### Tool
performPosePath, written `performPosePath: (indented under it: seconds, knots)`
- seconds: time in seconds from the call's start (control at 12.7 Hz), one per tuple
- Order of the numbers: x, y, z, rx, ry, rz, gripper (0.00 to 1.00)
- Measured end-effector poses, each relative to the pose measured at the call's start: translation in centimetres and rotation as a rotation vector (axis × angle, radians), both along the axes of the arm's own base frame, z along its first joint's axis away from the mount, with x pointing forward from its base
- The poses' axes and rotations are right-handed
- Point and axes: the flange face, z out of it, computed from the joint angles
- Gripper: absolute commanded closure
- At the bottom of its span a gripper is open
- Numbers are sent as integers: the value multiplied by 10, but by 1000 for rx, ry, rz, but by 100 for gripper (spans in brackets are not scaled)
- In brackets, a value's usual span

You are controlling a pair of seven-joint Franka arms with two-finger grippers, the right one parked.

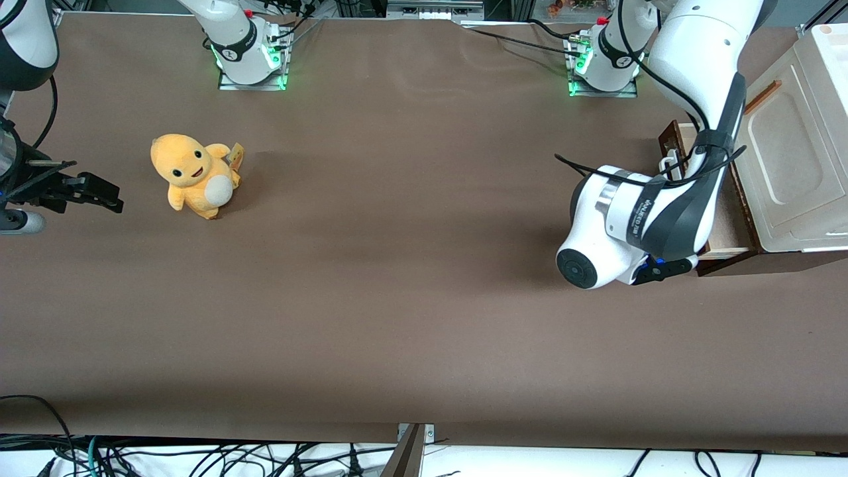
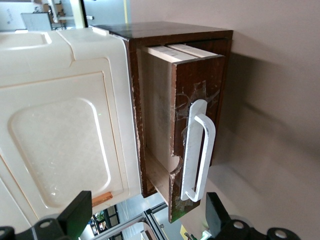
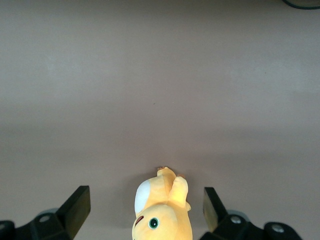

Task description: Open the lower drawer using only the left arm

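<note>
The lower drawer (image 2: 197, 90) has a dark brown front and stands pulled partly out from under the cream cabinet (image 2: 60, 130), so its pale wood inside (image 2: 155, 105) shows. Its white bar-loop handle (image 2: 198, 150) is free. My left arm's gripper (image 2: 146, 220) is open and hangs in front of the drawer, a short way off the handle and touching nothing. In the front view the left arm's wrist (image 1: 629, 225) hovers over the drawer (image 1: 732, 212) and hides the gripper; a bit of the handle (image 1: 669, 162) peeks out beside the arm.
The cream cabinet (image 1: 788, 159) lies at the working arm's end of the table, with a slim orange-brown handle (image 1: 763, 96) on its recessed panel. A yellow plush toy (image 1: 194, 174) sits toward the parked arm's end. Two green-lit arm bases (image 1: 250, 59) stand farthest from the front camera.
</note>
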Motion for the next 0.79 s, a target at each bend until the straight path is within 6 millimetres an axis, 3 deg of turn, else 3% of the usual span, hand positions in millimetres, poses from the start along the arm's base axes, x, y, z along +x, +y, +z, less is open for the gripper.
performPosePath:
  seconds: [0.47, 0.79]
  knots:
    - [3, 5, 63, -235, -8, -53, 0]
    - [11, 28, 108, -423, -78, -85, 0]
